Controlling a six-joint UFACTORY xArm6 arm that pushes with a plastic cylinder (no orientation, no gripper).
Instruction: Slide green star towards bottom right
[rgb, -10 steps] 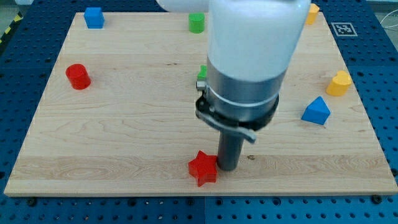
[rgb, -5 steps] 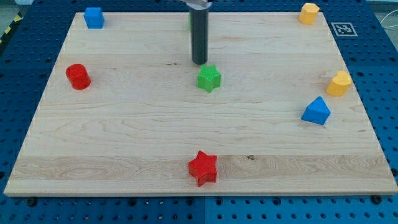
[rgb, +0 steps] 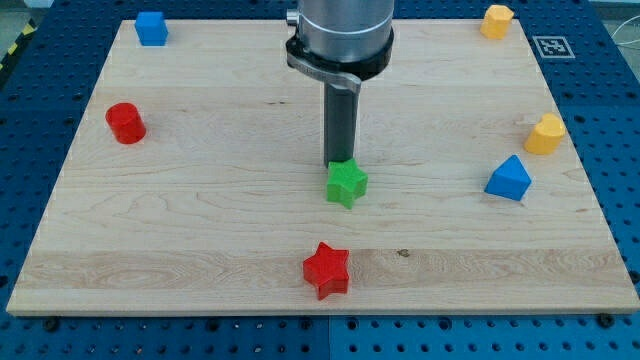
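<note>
my tip (rgb: 340, 164) touching green star (rgb: 347, 183) top edge | no fingers on rig | red star (rgb: 326, 269) below, blue pyramid (rgb: 508, 178) right

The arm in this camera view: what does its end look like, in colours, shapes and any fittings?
A wide grey metallic cylinder enters from the view's top, ringed at its base by a dark clamp band with a small lug on the view's left. From it a straight, dark, round rod runs down to my tip. No cables or markings are visible.

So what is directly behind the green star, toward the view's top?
My tip stands right behind the green star block, apparently touching its top edge. The dark rod covers the wooden board beyond; a green block seen earlier there is now hidden.
</note>
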